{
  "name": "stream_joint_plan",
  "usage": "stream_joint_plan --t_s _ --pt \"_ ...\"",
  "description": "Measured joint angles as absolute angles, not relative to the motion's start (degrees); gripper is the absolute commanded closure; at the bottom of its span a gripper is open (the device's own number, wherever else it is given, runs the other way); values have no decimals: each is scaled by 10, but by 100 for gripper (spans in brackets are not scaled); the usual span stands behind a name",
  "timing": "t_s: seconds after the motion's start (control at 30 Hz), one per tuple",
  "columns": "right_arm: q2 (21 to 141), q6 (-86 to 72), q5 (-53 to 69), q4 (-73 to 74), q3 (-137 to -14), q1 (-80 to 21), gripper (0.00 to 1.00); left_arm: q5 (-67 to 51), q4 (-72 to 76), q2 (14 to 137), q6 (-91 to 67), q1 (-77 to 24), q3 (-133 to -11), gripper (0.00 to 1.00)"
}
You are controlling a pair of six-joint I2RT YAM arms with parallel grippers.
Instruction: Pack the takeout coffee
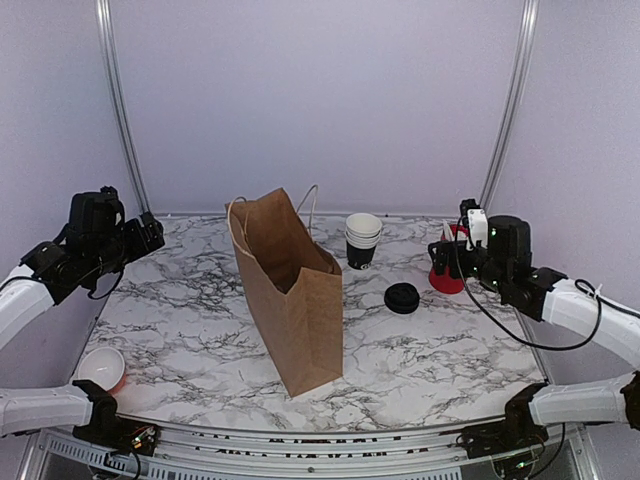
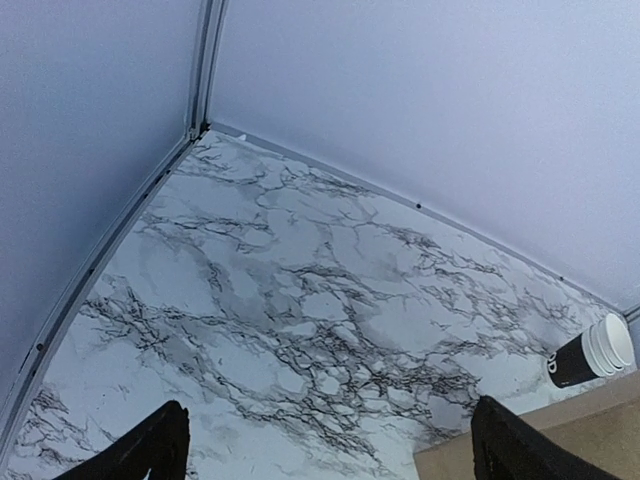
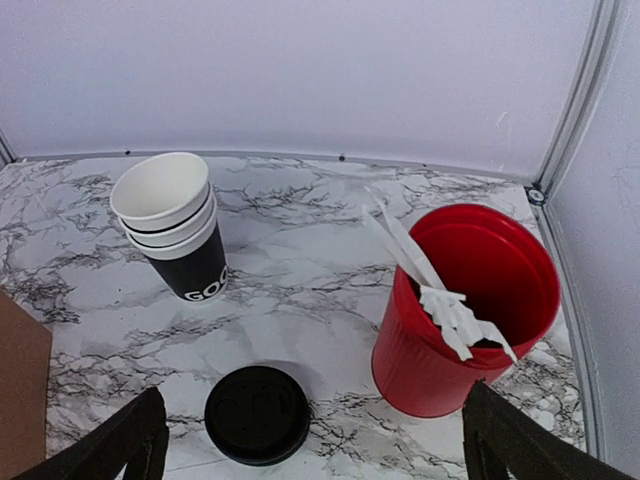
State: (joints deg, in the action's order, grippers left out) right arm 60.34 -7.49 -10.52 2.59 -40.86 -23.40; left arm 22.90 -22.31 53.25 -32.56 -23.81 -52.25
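While both jaws stand released, empty, we see takeout coffee (image 1: 402, 298) lid flat on counter (image 1: 200, 330), near right jaws, between brown bag (image 1: 290, 300) and red cup (image 1: 445, 280); left jaws well apart, beyond bag.

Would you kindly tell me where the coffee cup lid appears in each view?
Top external: coffee cup lid right of centre, between the bag and the red cup.
Left wrist: not in it.
Right wrist: bottom edge, left of centre, beside the red cup.
Shared landmark: the cup stack, seen in all three views.
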Motion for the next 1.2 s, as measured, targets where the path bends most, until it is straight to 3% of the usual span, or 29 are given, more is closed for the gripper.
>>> stream_joint_plan --t_s 0.3,0.6,0.83,1.2 --pt "606 -57 -93 -177 -257 -135 0 241 -115 516 -285 -203 -391 1" --pt "691 -47 -63 -359 -188 -31 0 247 16 500 -230 -182 -270 1" --pt "740 -3 -70 -522 -151 -19 1 237 103 495 -195 -158 -222 1" --pt "928 35 -86 -814 -42 -18 1 298 215 562 -171 -154 -192 1"
